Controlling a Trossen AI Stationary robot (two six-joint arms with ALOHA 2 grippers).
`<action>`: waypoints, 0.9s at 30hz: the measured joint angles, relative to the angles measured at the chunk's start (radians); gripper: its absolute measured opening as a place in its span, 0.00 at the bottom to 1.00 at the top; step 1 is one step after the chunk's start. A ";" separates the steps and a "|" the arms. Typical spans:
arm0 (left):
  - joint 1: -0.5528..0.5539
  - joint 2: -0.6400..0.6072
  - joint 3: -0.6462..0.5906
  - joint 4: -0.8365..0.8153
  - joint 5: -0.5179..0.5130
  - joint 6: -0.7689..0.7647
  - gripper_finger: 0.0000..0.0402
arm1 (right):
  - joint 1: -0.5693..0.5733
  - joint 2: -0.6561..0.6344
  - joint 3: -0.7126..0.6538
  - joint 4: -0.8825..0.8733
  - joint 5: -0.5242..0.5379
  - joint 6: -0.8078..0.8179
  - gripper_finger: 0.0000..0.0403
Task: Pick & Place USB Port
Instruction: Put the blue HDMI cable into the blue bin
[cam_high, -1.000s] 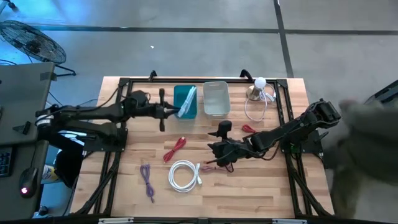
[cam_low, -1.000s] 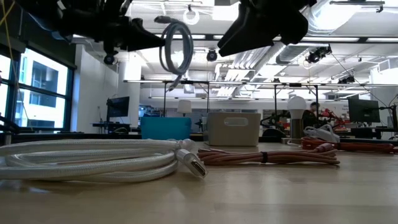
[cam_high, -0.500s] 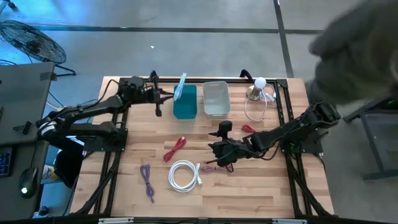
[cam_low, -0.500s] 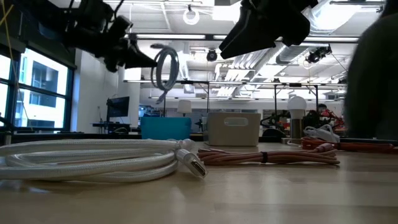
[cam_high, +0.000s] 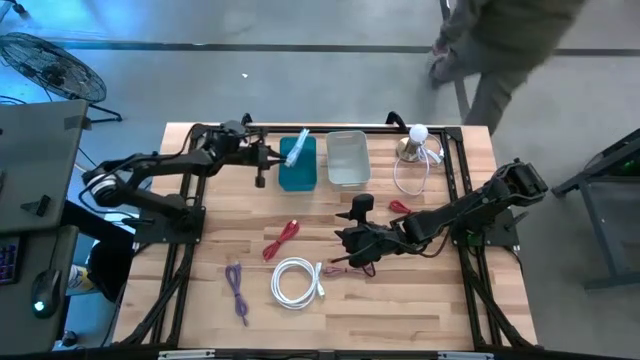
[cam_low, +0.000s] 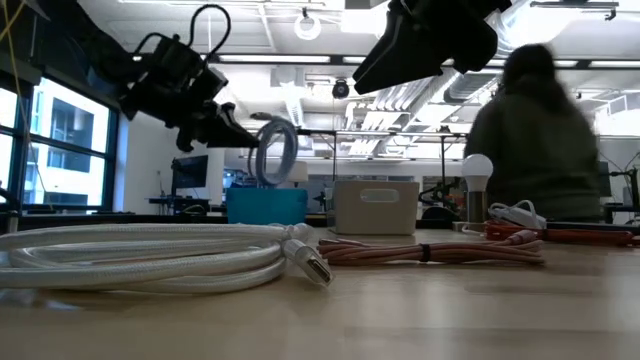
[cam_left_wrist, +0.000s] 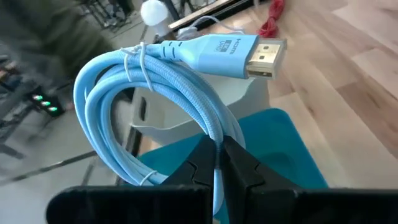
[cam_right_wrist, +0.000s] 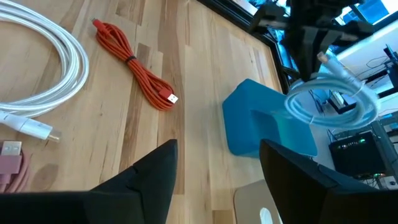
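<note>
1. The left gripper (cam_left_wrist: 217, 163) is pressed together on a coiled light-blue cable (cam_left_wrist: 155, 106), pinching a few strands at the rim of the loop; the coil hangs in the air just above the teal bin (cam_high: 298, 165).

2. The cable looks light and limp but springy. Thin ties (cam_left_wrist: 134, 62) bind the loops, so it should travel as one bundle. The stiff plug (cam_left_wrist: 249, 53) juts free and could snag on the bin's rim.

3. The braided jacket probably slides easily between the fingers. A hold across the bundled strands, as taken here, seems safer than one on the plug.

4. The teal bin is open-topped, with a pale bin (cam_high: 347, 158) just beside it. Both sit near the table's far edge, against a dark frame rail (cam_high: 330, 128), so room behind them is scant.

5. The right gripper (cam_right_wrist: 214, 171) stands spread and empty, well apart from the teal bin towards the table's middle, over a pink cable (cam_right_wrist: 12, 165), with a white cable (cam_high: 294, 281) and a red cable (cam_high: 282, 239) nearby.
</note>
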 joint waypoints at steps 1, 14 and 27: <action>0.000 0.012 0.000 0.007 -0.008 -0.001 0.01 | 0.000 0.000 0.000 0.000 0.000 0.001 0.55; 0.000 0.087 0.000 0.045 -0.038 -0.027 0.02 | 0.000 0.000 0.000 0.000 -0.004 0.004 0.54; -0.002 0.087 0.000 0.047 0.000 -0.080 0.13 | 0.000 0.000 0.000 0.000 -0.009 0.004 0.54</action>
